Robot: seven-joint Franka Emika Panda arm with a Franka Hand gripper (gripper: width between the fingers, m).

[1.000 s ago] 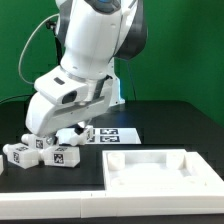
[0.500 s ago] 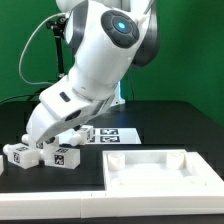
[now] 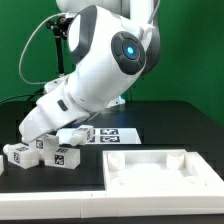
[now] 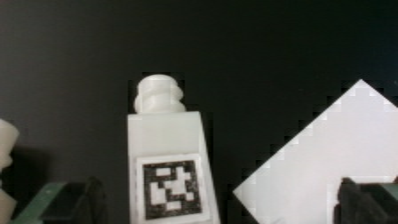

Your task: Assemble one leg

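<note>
Glossy white arm (image 3: 92,92) with blue-lit black joint cap (image 3: 130,48).

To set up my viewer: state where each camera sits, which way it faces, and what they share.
Exterior view: off the arm, slightly above the table, facing the arm bent over the legs; the arm shows.
Wrist view: on the wrist, looking past the open end effector at one leg; its fingertips show.
Shared: tagged legs on the black table.
</note>
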